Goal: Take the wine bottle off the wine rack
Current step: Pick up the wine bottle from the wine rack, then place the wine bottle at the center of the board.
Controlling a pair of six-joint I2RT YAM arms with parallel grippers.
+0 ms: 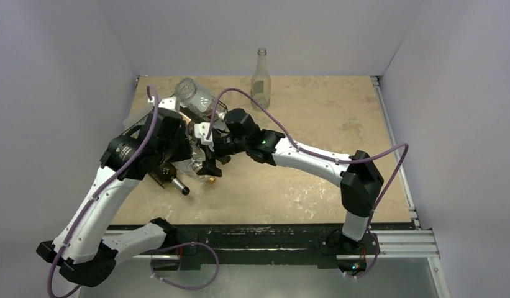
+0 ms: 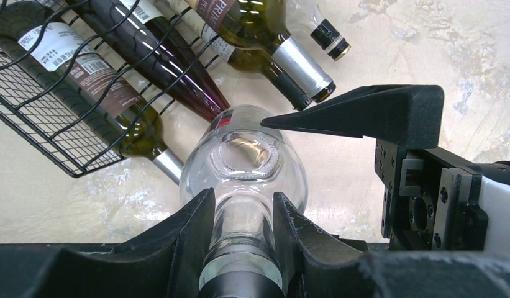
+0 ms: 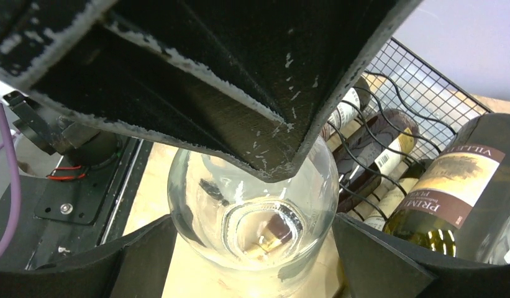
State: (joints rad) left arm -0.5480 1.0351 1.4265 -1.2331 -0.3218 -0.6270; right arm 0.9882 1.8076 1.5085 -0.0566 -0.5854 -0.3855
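Note:
A clear glass wine bottle (image 2: 246, 155) hangs above the table beside the wine rack (image 2: 47, 118). My left gripper (image 2: 243, 195) is shut on its neck, just below the dark capsule. My right gripper (image 3: 255, 218) straddles the same bottle (image 3: 252, 211) near its base. Its fingers stand wide open on both sides of the body. One right finger (image 2: 364, 112) lies across the bottle's far end in the left wrist view. The rack (image 3: 420, 87) is black wire mesh with wavy shelves. In the top view both arms cover most of the rack and the held bottle.
Several dark and green bottles (image 2: 84, 74) lie in the rack, necks toward the table. A labelled bottle (image 3: 469, 180) lies close on the right. A clear bottle (image 1: 261, 77) stands upright at the back. Another clear one (image 1: 193, 96) lies tilted by the rack. White walls enclose three sides.

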